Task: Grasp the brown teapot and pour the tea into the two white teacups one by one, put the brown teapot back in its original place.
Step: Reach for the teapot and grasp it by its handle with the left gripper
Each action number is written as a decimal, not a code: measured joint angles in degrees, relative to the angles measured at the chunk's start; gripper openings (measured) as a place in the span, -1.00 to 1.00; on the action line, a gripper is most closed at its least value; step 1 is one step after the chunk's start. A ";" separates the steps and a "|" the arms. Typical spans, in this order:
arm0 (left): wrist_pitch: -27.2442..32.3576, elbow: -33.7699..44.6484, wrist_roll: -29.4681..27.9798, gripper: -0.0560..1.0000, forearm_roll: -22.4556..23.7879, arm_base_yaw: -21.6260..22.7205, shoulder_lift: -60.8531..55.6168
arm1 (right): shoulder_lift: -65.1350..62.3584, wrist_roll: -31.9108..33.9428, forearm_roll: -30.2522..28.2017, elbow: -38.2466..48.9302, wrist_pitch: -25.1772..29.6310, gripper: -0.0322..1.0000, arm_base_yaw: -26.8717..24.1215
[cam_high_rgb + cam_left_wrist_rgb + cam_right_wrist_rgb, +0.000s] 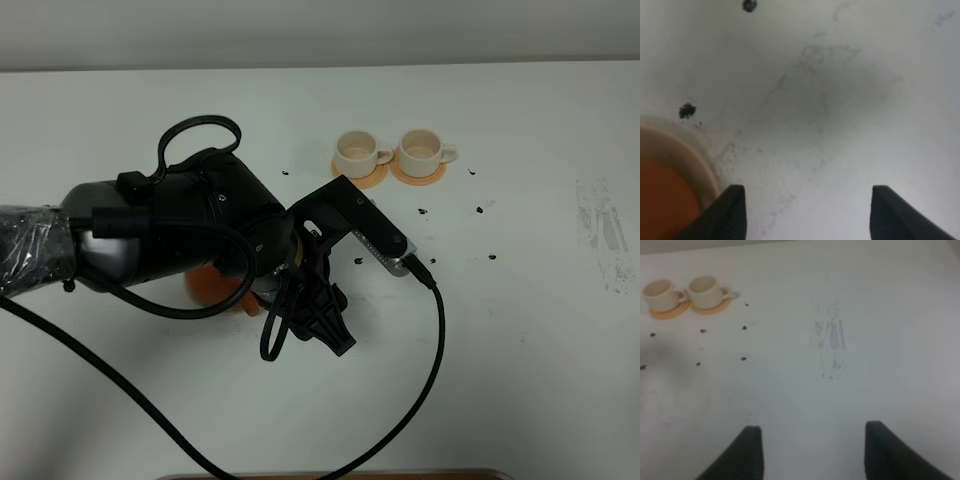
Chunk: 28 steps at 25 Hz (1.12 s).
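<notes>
The brown teapot (205, 285) is mostly hidden under my left arm; only an orange-brown patch shows. In the left wrist view its rounded side (660, 200) sits on the pale beige disc (702, 162). My left gripper (808, 190) is open and empty over bare table beside the teapot, with one finger (732, 212) at the disc's edge. It also shows in the high view (312, 325). The two white teacups (358, 152) (420, 149) stand on orange coasters at the back, also in the right wrist view (660, 292) (707, 289). My right gripper (813, 426) is open and empty, out of the high view.
Small black specks (482, 209) dot the white table around the cups and near the disc (687, 110). A grey scuff mark (602, 225) lies at the right. A black cable (435, 330) hangs from the left arm. A brown edge (330, 475) shows at the front.
</notes>
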 joint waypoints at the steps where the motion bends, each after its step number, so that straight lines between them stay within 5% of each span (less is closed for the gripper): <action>1: -1.24 0.83 -1.24 0.16 1.04 0.12 0.00 | 0.00 0.00 0.00 0.00 0.00 -0.02 0.00; 8: -6.61 3.55 -5.37 0.16 3.03 0.69 1.06 | 0.00 0.00 0.00 0.00 0.00 -0.02 0.00; 28: -4.59 6.39 -6.91 0.16 4.20 1.28 1.12 | 0.00 0.00 0.00 0.00 0.00 -0.02 0.00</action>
